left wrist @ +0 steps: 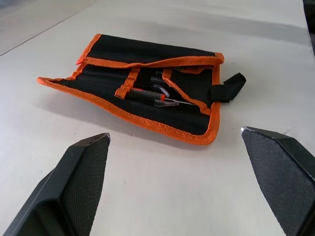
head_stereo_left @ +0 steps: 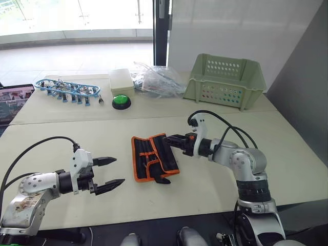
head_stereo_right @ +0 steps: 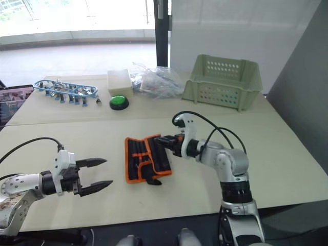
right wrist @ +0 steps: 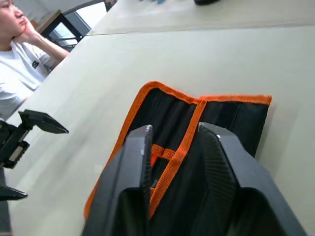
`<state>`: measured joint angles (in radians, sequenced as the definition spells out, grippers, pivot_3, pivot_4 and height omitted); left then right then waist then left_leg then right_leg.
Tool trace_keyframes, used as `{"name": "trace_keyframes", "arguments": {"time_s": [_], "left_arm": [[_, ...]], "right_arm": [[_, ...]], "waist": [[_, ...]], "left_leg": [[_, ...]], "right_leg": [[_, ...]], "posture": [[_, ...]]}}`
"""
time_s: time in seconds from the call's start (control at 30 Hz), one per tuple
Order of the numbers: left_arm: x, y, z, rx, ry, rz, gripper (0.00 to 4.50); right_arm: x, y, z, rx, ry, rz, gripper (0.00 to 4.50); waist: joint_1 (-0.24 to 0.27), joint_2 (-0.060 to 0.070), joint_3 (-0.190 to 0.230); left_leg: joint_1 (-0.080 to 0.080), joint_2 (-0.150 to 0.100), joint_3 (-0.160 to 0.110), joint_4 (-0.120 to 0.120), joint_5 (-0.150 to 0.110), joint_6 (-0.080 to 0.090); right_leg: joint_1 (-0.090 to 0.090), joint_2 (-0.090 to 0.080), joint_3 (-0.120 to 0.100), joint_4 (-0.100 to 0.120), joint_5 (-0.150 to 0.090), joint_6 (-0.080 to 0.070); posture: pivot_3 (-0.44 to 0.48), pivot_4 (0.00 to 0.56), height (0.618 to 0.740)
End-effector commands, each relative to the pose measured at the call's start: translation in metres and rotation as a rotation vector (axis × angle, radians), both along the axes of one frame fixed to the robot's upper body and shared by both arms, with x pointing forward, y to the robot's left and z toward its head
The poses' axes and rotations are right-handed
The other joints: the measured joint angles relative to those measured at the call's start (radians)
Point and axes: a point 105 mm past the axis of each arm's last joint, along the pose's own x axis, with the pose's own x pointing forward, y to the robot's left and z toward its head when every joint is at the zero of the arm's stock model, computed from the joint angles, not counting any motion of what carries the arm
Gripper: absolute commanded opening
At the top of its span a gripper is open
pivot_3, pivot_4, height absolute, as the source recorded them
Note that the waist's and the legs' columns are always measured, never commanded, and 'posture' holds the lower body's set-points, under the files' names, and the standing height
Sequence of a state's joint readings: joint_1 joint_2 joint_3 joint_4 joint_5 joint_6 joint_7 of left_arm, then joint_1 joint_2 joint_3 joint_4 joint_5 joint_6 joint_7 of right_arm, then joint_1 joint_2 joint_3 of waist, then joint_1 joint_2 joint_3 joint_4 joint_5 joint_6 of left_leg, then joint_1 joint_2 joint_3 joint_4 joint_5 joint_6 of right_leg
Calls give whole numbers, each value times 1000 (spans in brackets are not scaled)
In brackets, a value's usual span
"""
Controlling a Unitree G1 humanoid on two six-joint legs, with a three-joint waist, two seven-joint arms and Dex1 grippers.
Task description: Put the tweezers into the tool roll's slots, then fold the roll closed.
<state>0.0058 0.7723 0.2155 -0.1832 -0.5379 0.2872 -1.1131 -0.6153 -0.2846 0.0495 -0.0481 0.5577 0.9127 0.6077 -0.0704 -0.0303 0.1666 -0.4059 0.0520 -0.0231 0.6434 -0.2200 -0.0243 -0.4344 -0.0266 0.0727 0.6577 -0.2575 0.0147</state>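
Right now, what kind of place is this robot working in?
Probably an office or lab used for robot trials: pale tables by big windows, a laptop, and a seated person watching.

This looks like a robot test room in an office building. Two pale tables (head_stereo_left: 287, 154) stand pushed together in the middle of the frame, with floor-to-ceiling glass (head_stereo_left: 77, 15) and a dark door post (head_stereo_left: 161, 31) at the upper left. A laptop (head_stereo_left: 13, 102) sits open at the left edge, beside a blue rack of clips, and a person in a white T-shirt (right wrist: 19, 69) sits watching from the side
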Motion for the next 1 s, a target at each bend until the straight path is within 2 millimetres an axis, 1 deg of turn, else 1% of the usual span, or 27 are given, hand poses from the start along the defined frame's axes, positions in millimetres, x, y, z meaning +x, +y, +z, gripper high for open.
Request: {"name": "trace_keyframes", "arguments": {"time_s": [0.03,0.07,0.13,0.23,0.3,0.37,0.4,0.47,0.53,0.57,0.6,0.7,0.77,0.87,1.0], "left_arm": [[5,-6,11,-76,2,34,4500],[6,-8,10,-95,24,45,4500],[8,-10,7,-124,67,81,4500],[20,-9,1,-209,144,223,4500],[21,-13,-3,-258,200,261,4500],[20,-15,-20,-265,309,323,4500],[18,-17,-25,-304,373,347,4500],[18,-24,-32,-357,438,376,4500],[18,-29,-32,-405,482,387,4500],[19,-31,-36,-408,503,406,4500],[20,-32,-40,-417,523,422,4500],[23,-39,-39,-495,570,436,4500],[20,-47,-42,-490,604,414,4500],[17,-51,-48,-465,630,411,3702],[16,-54,-47,-479,643,391,2369]], "right_arm": [[-2,8,-15,-78,-130,96,123],[-1,7,-21,-111,-154,107,52],[4,5,-32,-147,-177,108,52],[8,2,-47,-206,-196,115,52],[12,1,-54,-227,-192,102,52],[14,0,-61,-252,-184,90,52],[14,0,-63,-262,-184,92,52],[14,0,-65,-263,-184,93,52],[13,0,-64,-260,-187,95,52],[12,1,-64,-260,-188,98,52],[12,1,-64,-260,-188,100,52],[11,2,-64,-257,-187,101,52],[11,2,-65,-261,-187,99,52],[9,3,-65,-256,-187,99,0],[6,5,-66,-250,-185,102,0]], "waist": [[0,0,0],[1,0,0],[1,0,0],[4,0,0],[4,-1,0],[3,-1,0],[2,-1,0],[3,-1,0],[3,-1,0],[4,-1,0],[6,-1,0],[11,-1,0],[12,-1,0],[12,-1,0],[12,-1,0]], "left_leg": [[0,0,0,0,0,0],[0,0,0,0,0,0],[0,0,0,1,0,0],[1,-1,0,2,0,0],[1,-1,0,3,0,0],[2,-1,-1,3,0,0],[2,-1,-1,3,0,0],[5,-1,-1,3,0,0],[12,-1,-1,3,0,0],[14,-1,-1,3,0,0],[15,-1,-1,3,0,-1],[17,-2,-1,3,1,-2],[17,-2,-1,3,2,-3],[18,-2,-1,3,2,-3],[17,-2,-1,3,2,-3]], "right_leg": [[0,0,0,0,0,0],[0,0,0,0,0,0],[0,0,0,1,0,0],[0,-1,0,3,0,0],[1,0,0,4,0,0],[1,0,0,5,1,0],[1,0,1,5,1,-1],[4,0,1,6,1,-1],[11,0,0,5,0,0],[14,0,0,5,0,1],[15,0,0,5,-3,6],[17,0,1,5,-3,6],[17,0,1,6,-3,6],[17,0,1,6,-3,6],[16,0,2,5,-3,6]], "posture": [[0,150,725],[0,150,725],[0,150,725],[0,150,725],[0,150,725],[0,150,725],[0,150,725],[0,150,725],[0,150,725],[0,150,725],[0,150,725],[0,150,725],[0,150,725],[0,150,725],[0,150,725]]}}
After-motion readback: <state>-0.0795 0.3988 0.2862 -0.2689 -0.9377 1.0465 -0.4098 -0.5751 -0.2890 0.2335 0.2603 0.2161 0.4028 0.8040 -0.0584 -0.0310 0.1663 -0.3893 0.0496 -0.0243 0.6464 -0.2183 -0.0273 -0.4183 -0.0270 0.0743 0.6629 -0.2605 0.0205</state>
